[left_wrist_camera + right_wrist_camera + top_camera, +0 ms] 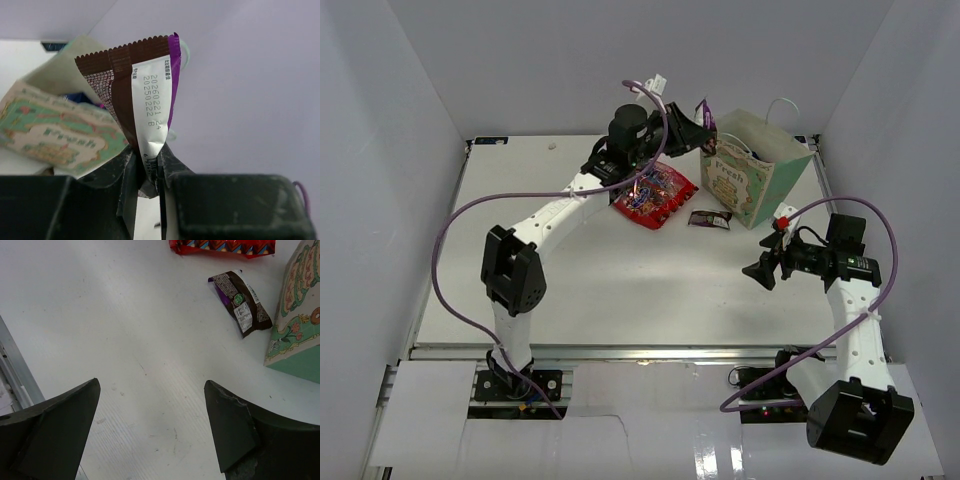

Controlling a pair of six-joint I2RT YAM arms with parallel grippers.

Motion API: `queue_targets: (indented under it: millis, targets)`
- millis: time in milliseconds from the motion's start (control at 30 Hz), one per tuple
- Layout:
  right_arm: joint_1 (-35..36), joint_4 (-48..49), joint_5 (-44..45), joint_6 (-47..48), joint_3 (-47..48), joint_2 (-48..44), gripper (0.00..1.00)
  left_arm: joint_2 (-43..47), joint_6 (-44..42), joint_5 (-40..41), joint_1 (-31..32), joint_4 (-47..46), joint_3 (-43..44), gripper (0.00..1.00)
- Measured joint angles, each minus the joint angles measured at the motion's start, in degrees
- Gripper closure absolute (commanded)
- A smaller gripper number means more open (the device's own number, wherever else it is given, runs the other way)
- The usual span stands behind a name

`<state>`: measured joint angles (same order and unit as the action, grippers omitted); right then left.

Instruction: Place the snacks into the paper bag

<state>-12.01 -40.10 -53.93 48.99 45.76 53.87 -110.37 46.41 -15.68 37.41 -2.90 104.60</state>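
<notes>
A: State of the left gripper [148,167]?
B: Clamped on a wrapper [145,90]: brown, purple edge, white date strip. It's pinched at the lower end. The rest sticks up past the fingers, serrated end on top.
A: Where's that against the paper bag [756,172]?
B: Up in the air at the bag's left rim in the overhead view. Over the mouth or just beside it, can't tell. It's off the table [620,290].
A: And the paper bag itself?
B: Upright at the back right of the table, mouth open, "Fresh" label facing the near side. The left wrist view shows a dark blue thing [77,96] in the mouth; can't tell what it is.
A: Other snacks?
B: The red bag [655,194] lies flat on the table, left of the paper bag, partly under the left arm. A second wrapper [710,219], dark brown, lies flat between the red bag and the paper bag, just beside the paper bag's near corner.
A: State of the right gripper [151,386]?
B: Fingers spread wide, nothing between them. It hangs over bare table in front of the paper bag, on the near side of the second wrapper.
</notes>
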Motion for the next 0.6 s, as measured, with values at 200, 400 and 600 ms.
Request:
queue_targets:
  millis: [200, 400, 600]
  targets:
    - [-0.02, 1.27, -0.09, -0.85, -1.01, -0.09, 0.1, -10.34, 3.26, 2.05, 1.77, -7.06, 14.69, 0.96]
    - [-0.02, 1.38, -0.26, -0.98, -1.68, -0.74, 0.1, -18.82, 2.69, 7.02, 4.92, -13.03, 27.34, 0.88]
    - [-0.02, 1.44, -0.7, -0.94, -1.68, -1.42, 0.1, -23.85, 0.24, 12.48, 5.22, -18.56, 28.81, 0.85]
